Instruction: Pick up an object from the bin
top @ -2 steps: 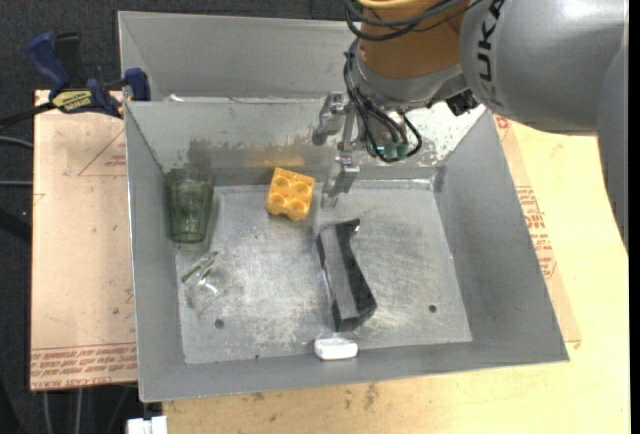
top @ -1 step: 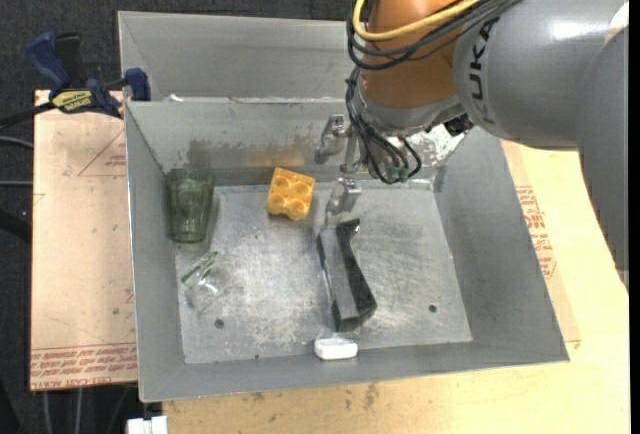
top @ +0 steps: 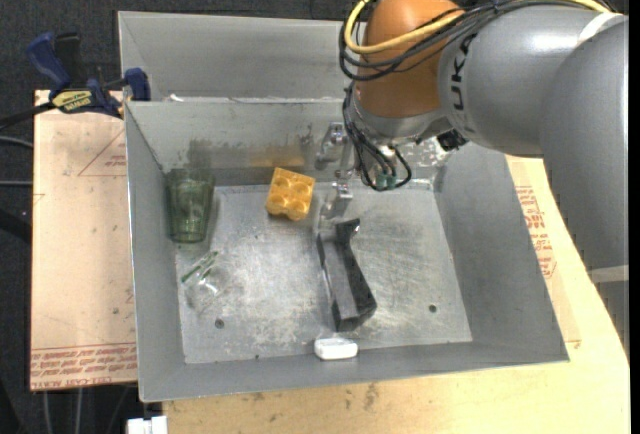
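Note:
My gripper hangs below the arm's orange cover at the back middle of the bin. Its tip is just above the far end of a long black angular object that lies lengthwise on the bin floor. A yellow studded block sits just to the gripper's left, close to it but apart. Nothing shows in the gripper.
A green translucent cup stands upright by the left wall. A clear crumpled piece of plastic lies in front of it. A small white oblong object rests by the front wall. The arm comes in from the right, over the bin's back right part.

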